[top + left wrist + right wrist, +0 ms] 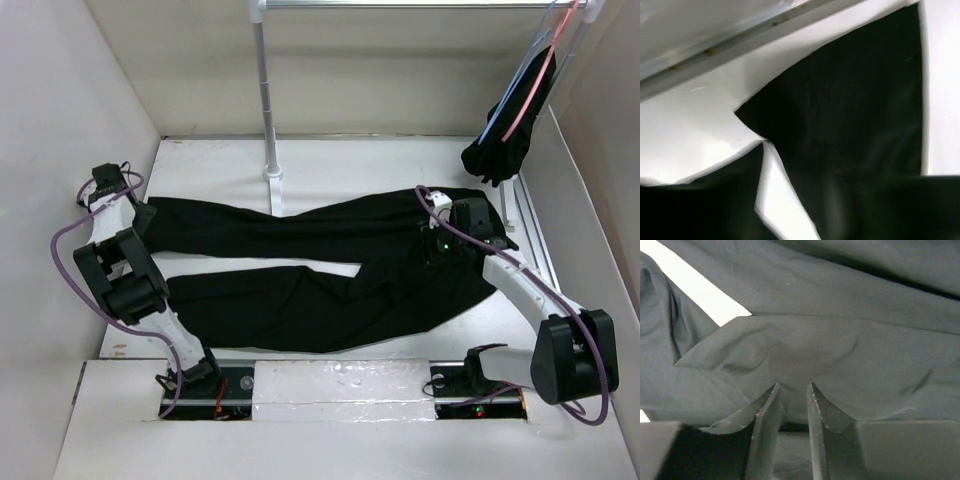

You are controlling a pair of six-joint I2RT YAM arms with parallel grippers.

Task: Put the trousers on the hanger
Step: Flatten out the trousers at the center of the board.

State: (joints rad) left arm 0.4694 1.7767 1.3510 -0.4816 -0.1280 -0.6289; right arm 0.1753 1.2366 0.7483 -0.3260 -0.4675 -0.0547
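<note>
- The trousers (330, 290) lie flat on the white bench (330, 160). The two legs point to the left and are spread apart, and the waist is on the right.
- The light-blue hanger (512, 92) is not on the bench. It hangs on the clothes rail (268, 100) at the far right, well apart from the trousers. It is close beside a pink hanger (537, 80) and a bunched black garment (500, 150).
- The right hand (791, 390) is low over the waist fabric. Its fingers (765, 412) stand only a little apart, and I see no fold pinched between them.
- The left hand (143, 215) is at the cuff of the far leg, near the side wall. The left wrist view is blurred, so I cannot tell exactly how far it is open, but the hand is open and holds no cloth.
- Risk: with so narrow an opening the right hand may catch only the top layer, and the waist could then slide out when lifted.
- Risk: the legs are not laid together, so a lift could leave one leg dragging, and the weight may pull the trousers off the thin hanger.
- Risk: the two hangers are so close that a reach could take the pink one or push the black garment down.
- Risk: the foot of the rail post is near the far leg, so moving cloth may snag on it.
</note>
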